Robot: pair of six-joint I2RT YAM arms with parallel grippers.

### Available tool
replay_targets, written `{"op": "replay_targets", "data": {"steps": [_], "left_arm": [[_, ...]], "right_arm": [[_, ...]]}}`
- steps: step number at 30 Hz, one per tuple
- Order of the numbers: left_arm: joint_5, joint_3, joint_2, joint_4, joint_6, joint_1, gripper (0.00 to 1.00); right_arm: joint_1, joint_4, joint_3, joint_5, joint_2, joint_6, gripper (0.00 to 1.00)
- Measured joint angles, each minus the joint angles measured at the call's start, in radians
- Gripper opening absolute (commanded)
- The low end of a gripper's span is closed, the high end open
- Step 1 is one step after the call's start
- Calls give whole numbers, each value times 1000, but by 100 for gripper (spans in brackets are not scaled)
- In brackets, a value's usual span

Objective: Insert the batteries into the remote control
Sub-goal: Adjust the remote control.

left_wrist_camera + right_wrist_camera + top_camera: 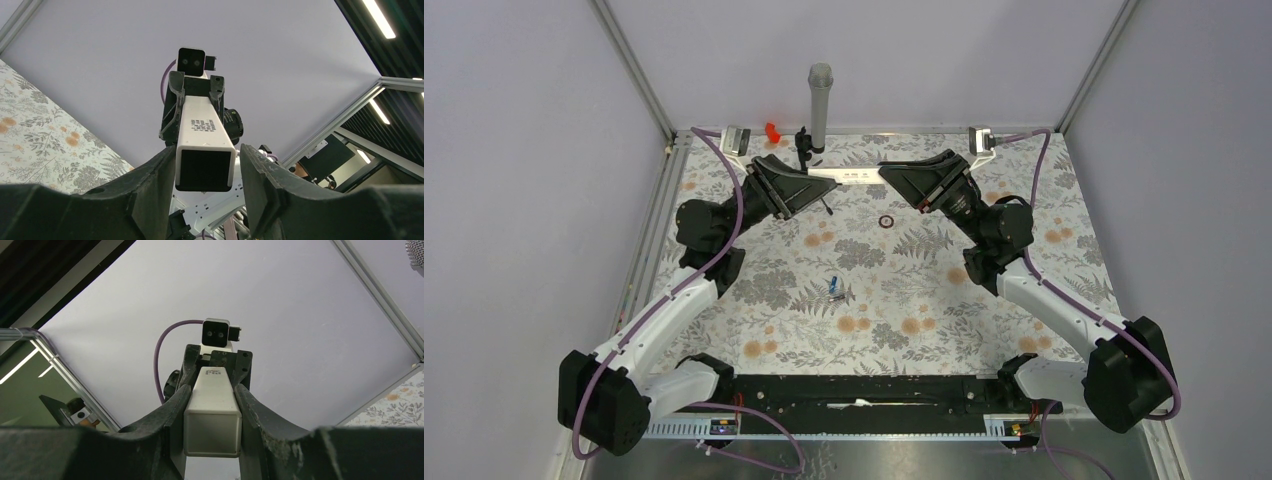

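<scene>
The remote control (854,176), a slim white bar, hangs in the air at the back of the table between both grippers. My right gripper (886,175) is shut on its right end; in the right wrist view (213,390) both fingers press the remote's (212,410) sides. My left gripper (824,178) stands around the left end. In the left wrist view (206,150) the remote's (202,120) dark end face sits between the fingers, with a gap at the right finger (252,185). The two batteries (834,286) lie together on the floral table mid-centre, away from both grippers.
A small dark ring (887,220) lies on the floral table (944,320) below the remote. A grey microphone (820,100) on a black stand and a red piece (772,131) stand at the back edge.
</scene>
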Motion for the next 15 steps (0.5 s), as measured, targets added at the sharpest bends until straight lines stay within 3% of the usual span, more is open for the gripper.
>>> {"op": "replay_targets", "data": {"steps": [6,9,10,13,15], "left_arm": [[-19,1,0,-8,5,-1,35],[-19,1,2,-19,17,-1,34],[-20,1,4,-20,19,-1,35],[-21,1,6,-21,19,-1,51],[-23,1,6,-19,14,-1,52]], "right_arm": [[0,-1,0,0,0,0,0],[0,-2,0,2,0,-7,0],[0,-5,0,3,0,-9,0],[0,-7,0,3,2,-11,0],[0,-8,0,-1,2,-10,0]]}}
